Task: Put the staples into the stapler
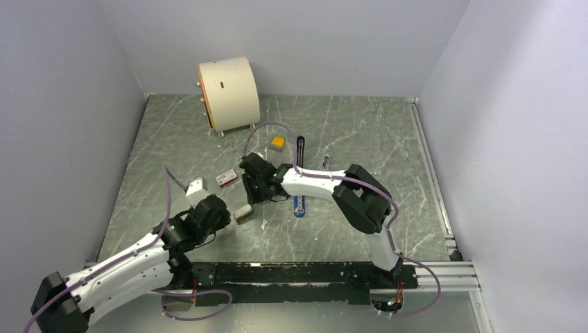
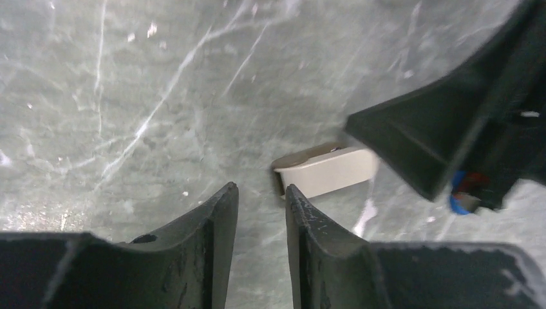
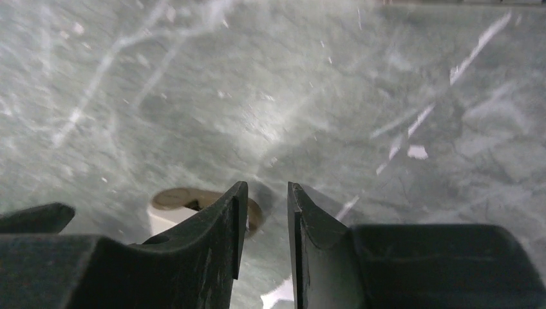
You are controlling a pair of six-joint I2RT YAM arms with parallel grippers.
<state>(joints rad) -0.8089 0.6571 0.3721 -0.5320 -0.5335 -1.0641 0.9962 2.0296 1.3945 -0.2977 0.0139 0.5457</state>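
Left gripper (image 2: 261, 190): my two dark fingers stand a narrow gap apart, with only bare table (image 1: 347, 229) showing between them; they hold nothing.
Right gripper (image 3: 267, 187): my fingers here also stand a narrow gap apart above the marbled surface, with nothing clasped between them.
Position of the grippers: both point down at the left-centre of the table, close to each other; in the left wrist view the right gripper's dark body fills the upper right.
Beige-grey block (image 2: 328, 170): lies flat just beyond my left fingertips, its right end hidden under the right gripper; I cannot tell whether that gripper touches it.
Stapler (image 1: 299, 206): lies lengthwise on the table to the right of both grippers, pointing away from my bases; my right forearm crosses above its middle, so a dark half shows on the far side and a blue end on the near side.
Staples (image 1: 325, 164): small silvery strip on the table, just right of the stapler's far half and apart from it; too small for detail.
Red-and-white box (image 1: 226, 177): flat on the table, just left of the right gripper.
Yellow block (image 1: 278, 142): beyond the right gripper, left of the stapler's far end.
Cream drum (image 1: 229, 94): far left of the table, near the back wall.
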